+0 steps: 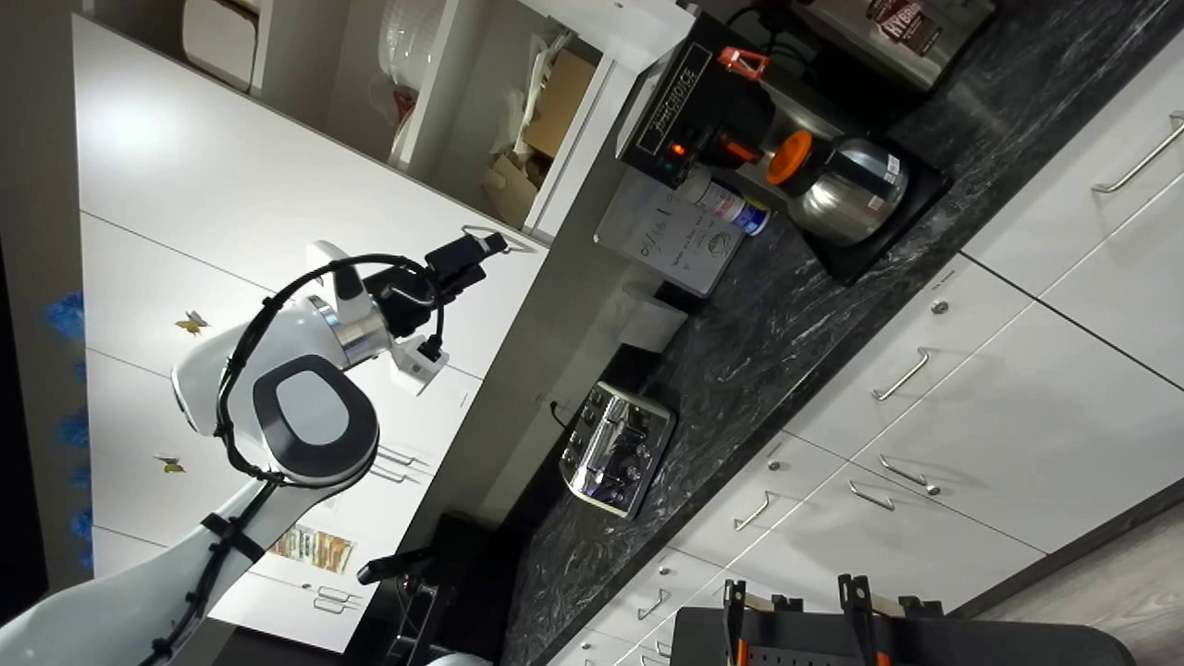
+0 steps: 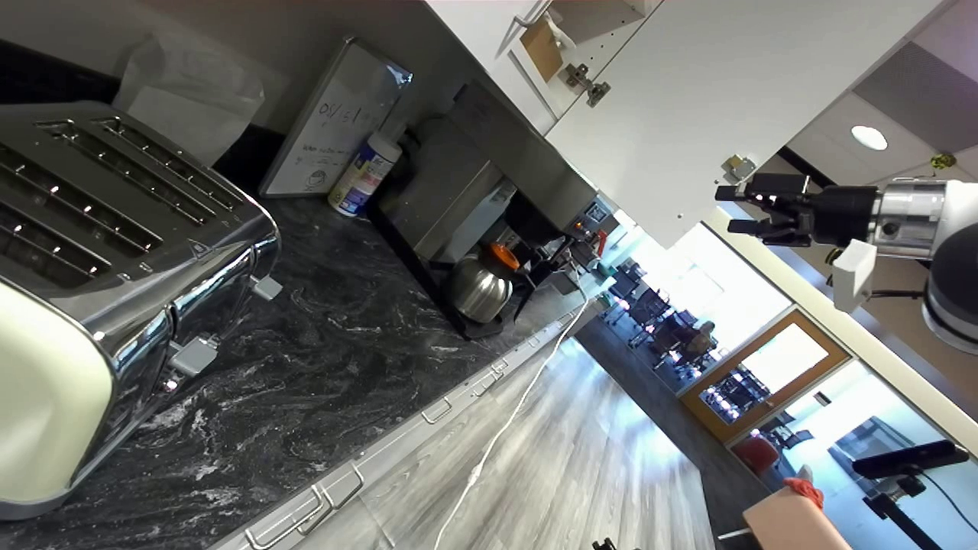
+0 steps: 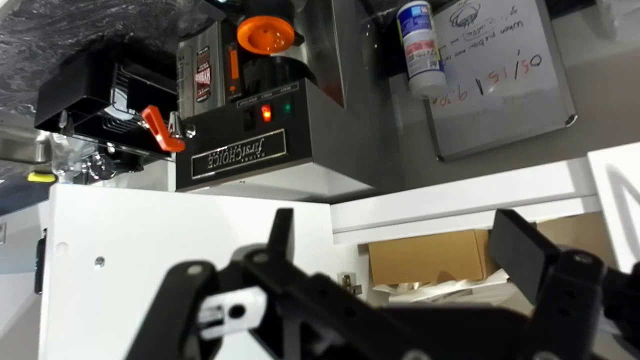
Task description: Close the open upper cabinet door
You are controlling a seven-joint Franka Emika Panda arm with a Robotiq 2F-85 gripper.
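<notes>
The upper cabinet door stands open. Its plain white inner face shows in an exterior view [image 2: 733,84] with a metal hinge, and at the left in the wrist view [image 3: 150,235]. It also shows at the top of an exterior view [image 1: 620,28]. Its outer face and any printed sheet are hidden. My gripper is open and empty, its fingers wide apart in the wrist view [image 3: 392,240], facing the open cabinet. In an exterior view the gripper [image 1: 490,245] overlaps the neighbouring closed door's handle. In an exterior view the gripper [image 2: 724,210] appears beside the open door's lower edge; contact cannot be told.
A cardboard box [image 3: 425,257] lies inside the cabinet. A closed white door [image 1: 185,139] adjoins the opening. Below, a coffee maker [image 1: 671,120], a carafe [image 1: 851,194], a whiteboard [image 1: 671,236], a wipes bottle [image 2: 365,174] and a toaster [image 1: 618,449] stand on the dark counter [image 1: 768,342].
</notes>
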